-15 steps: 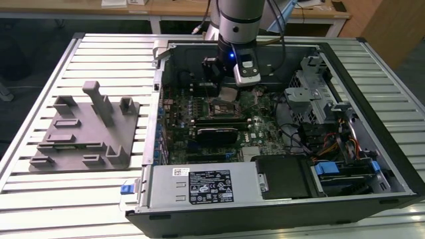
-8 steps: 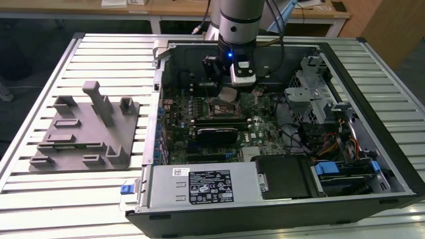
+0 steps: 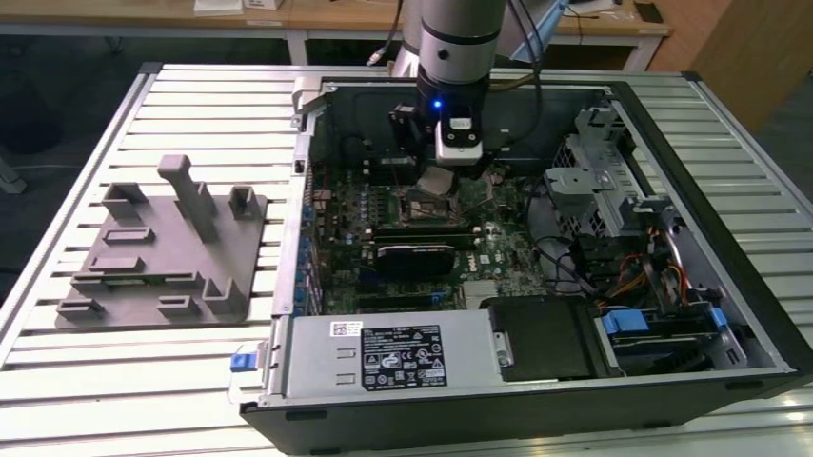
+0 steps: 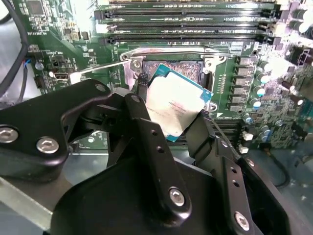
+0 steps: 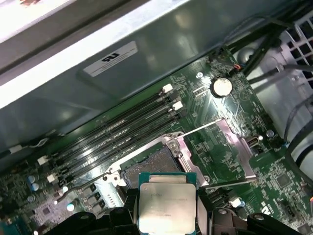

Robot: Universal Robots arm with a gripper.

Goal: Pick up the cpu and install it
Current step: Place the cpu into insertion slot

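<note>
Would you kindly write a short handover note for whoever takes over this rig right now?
Tool: shut on the cpu, gripping it by two opposite edges.
Cpu: held up inside the open computer case, close over the socket and not seated in it.
Socket: retention frame swung open, contact area bare.
Done: the pickup.
Left: the cpu is not yet in the socket, and the frame is not closed.
Also there: the grey fixture sits outside the case, at the exterior view's left.
</note>
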